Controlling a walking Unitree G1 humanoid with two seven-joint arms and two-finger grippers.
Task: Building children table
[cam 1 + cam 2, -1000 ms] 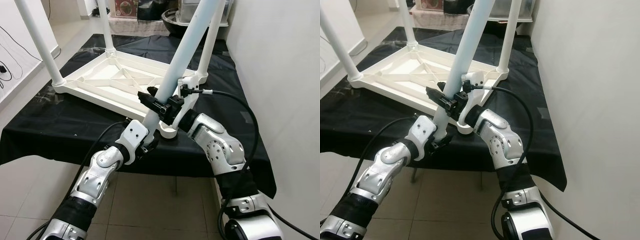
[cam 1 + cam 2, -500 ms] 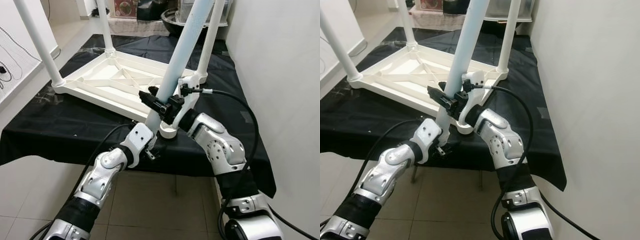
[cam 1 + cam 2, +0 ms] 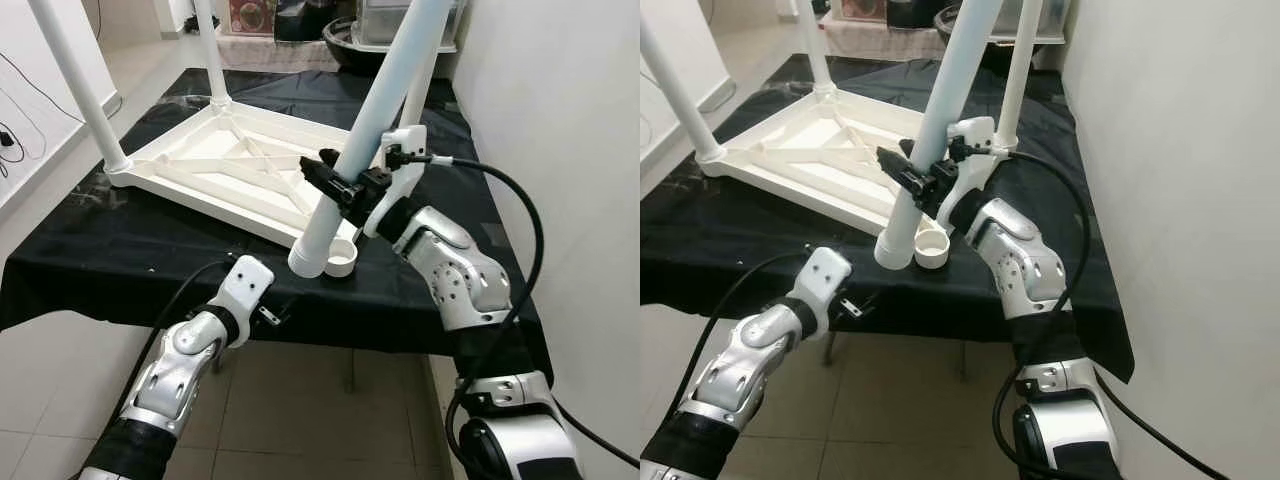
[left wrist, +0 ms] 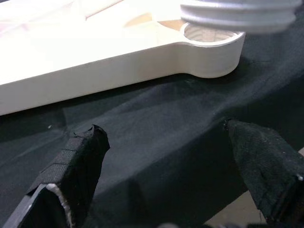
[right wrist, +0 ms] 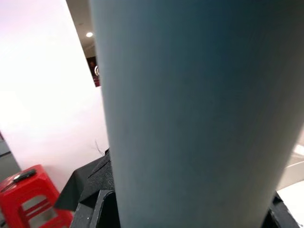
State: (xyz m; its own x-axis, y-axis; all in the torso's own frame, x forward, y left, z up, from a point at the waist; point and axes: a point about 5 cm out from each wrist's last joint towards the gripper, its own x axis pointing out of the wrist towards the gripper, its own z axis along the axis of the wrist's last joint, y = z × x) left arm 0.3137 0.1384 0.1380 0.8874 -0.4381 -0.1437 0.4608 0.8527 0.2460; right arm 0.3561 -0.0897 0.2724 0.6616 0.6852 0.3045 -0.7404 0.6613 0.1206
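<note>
Right gripper [image 3: 338, 186] clamps the tilted white leg [image 3: 375, 110] above the tabletop's corner socket [image 3: 343, 262]; left gripper [image 4: 166, 166] spread wide.

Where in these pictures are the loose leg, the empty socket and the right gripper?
leg [image 3: 375, 110], left eye view, mid shaft
socket [image 3: 342, 262], left eye view, front rim
right gripper [image 3: 335, 178], left eye view, between fingertips

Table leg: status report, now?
Right gripper shut on table leg, tilted, foot just above corner socket. Left gripper open, low by the cloth edge. Nothing in the way.
</note>
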